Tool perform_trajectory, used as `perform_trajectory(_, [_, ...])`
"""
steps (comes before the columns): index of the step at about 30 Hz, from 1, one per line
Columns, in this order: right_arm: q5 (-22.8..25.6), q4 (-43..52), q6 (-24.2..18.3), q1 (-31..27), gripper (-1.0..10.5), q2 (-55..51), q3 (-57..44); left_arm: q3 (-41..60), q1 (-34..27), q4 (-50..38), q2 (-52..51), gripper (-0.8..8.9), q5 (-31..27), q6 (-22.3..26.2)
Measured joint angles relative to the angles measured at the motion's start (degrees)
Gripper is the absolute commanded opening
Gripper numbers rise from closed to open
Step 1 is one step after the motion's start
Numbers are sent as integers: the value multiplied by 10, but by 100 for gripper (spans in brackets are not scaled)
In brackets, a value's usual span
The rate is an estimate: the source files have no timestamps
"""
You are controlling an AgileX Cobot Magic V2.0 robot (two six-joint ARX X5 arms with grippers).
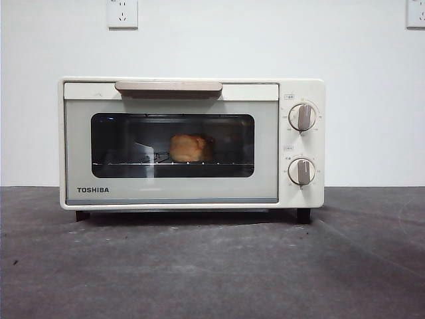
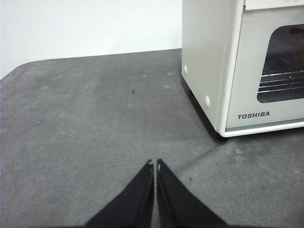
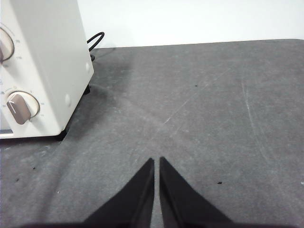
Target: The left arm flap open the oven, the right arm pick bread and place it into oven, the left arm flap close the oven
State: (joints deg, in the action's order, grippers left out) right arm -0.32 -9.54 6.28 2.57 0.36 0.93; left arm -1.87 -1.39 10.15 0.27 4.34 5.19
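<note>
The cream-white Toshiba oven (image 1: 192, 143) stands in the middle of the grey table with its door closed. Through the dark glass the golden bread (image 1: 190, 148) rests on the wire rack inside. In the left wrist view my left gripper (image 2: 155, 164) hangs shut and empty over the table, off the oven's (image 2: 223, 71) left front corner. My right gripper (image 3: 156, 160) is likewise shut and empty, off the oven's (image 3: 42, 61) knob side. Neither gripper appears in the front view.
The beige bar handle (image 1: 169, 86) runs along the door's top edge, and two knobs (image 1: 303, 117) sit on the oven's right panel. A black power cord (image 3: 95, 40) loops behind the oven. The grey table mat (image 1: 212, 266) stretches in front.
</note>
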Motion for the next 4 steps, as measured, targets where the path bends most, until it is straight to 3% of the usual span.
perform_trajectory(4, [0, 0, 0, 0, 14, 0, 0, 0, 0, 0, 0, 16, 0, 0])
